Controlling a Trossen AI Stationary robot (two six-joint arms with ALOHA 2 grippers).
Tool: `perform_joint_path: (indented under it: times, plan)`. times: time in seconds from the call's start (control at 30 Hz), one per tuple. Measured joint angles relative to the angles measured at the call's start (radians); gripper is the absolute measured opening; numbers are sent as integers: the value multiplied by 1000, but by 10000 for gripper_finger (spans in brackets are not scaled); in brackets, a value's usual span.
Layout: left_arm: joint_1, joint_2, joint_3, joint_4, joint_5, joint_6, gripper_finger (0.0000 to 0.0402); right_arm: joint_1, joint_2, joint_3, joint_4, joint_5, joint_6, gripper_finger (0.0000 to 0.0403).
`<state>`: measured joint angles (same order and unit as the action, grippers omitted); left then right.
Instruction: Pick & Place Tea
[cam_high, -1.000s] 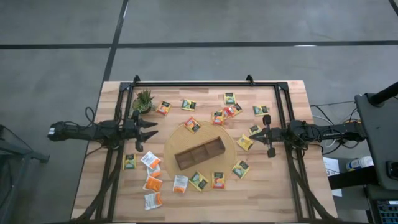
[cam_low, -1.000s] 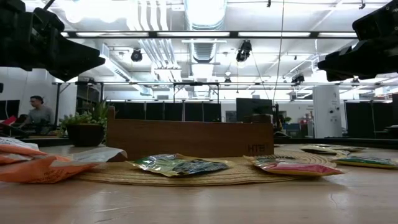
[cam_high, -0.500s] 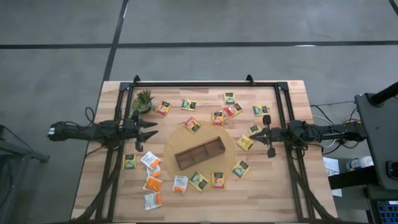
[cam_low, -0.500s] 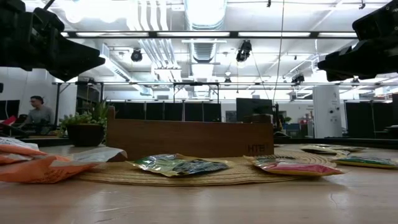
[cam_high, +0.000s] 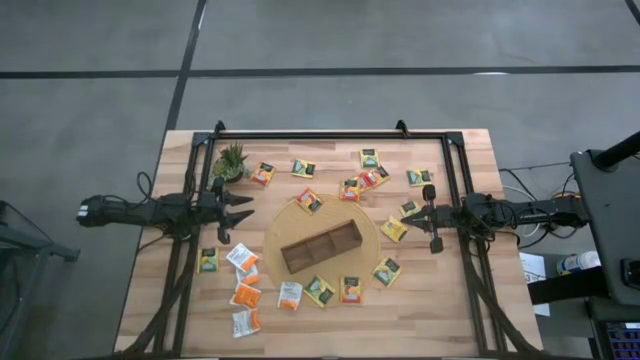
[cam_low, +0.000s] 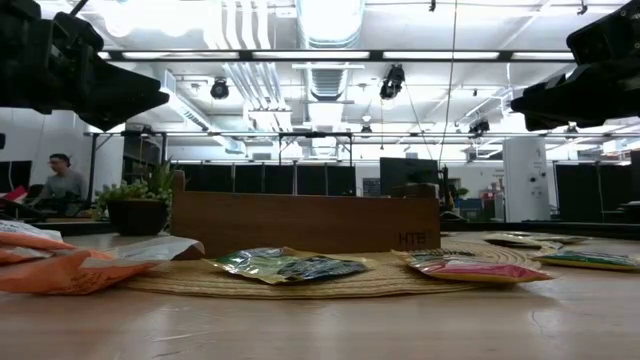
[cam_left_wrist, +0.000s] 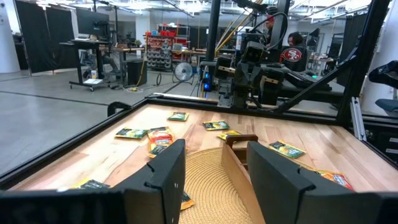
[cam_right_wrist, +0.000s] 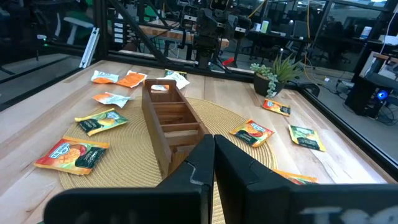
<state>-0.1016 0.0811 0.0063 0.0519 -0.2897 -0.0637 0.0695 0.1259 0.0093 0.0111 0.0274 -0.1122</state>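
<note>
Nothing moved; both grippers hover beside the tray (cam_high: 321, 246).

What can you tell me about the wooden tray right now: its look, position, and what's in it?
The wooden tray is a long, narrow brown box with low walls and cross dividers forming open compartments. It lies angled at the middle of a round woven mat, upright and between the two arms. In the right wrist view the compartments look empty. No sachet or gripper touches it.

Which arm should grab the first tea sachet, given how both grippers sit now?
Left, probably. The left gripper is open, between the plant and the cluster of tea sachets. The right gripper is shut, though a yellow sachet lies near it.
</note>
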Motion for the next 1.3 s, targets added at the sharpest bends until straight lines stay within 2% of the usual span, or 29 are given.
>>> perform_joint_path:
  times: [0.57,0.7,0.8,0.9,1.03,1.1,1.17,1.3]
  plan:
    - [0,0,0,0,0,0,165,0,0,0,5,0,1,8]
    - [0,0,0,0,0,0,165,0,0,0,32,1,94,9]
    - [0,0,0,0,0,0,165,-2,0,0,143,-5,110,9]
    - [0,0,0,0,0,0,165,-2,0,0,354,-9,92,9]
    - [0,0,0,0,0,0,165,-2,17,14,754,-9,-134,9]
    - [0,0,0,0,0,0,165,-2,20,42,893,-3,-258,8]
    - [0,0,0,0,0,0,165,-2,18,73,966,0,-323,9]
    - [0,0,0,0,0,0,165,-2,25,120,961,2,-312,9]
